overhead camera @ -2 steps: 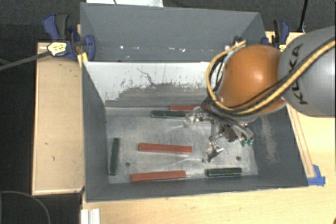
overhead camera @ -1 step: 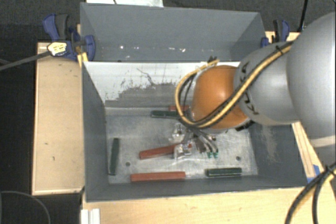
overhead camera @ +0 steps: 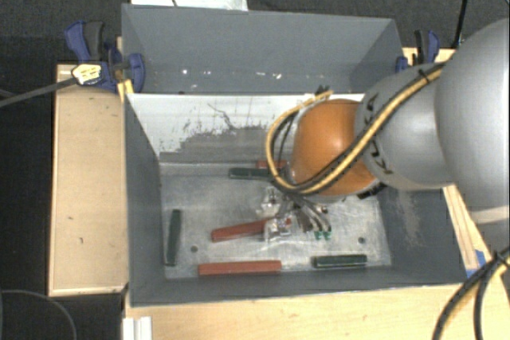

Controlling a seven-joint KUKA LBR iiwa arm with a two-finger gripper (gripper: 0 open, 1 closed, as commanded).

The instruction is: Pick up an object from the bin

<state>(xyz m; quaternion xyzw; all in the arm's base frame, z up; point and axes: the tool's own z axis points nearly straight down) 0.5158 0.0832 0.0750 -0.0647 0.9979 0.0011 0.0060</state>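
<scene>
The claw (overhead camera: 280, 224) is seen mid-frame at the right end of a reddish-brown bar (overhead camera: 237, 232); its spread cannot be told. The bar should be straddled squarely.

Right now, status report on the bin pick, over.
Gripper down at centre, at right end of the upper red-brown stick. Stick flat on bin floor. Dark green stick and lower red-brown stick lie close, apart from it.
</scene>
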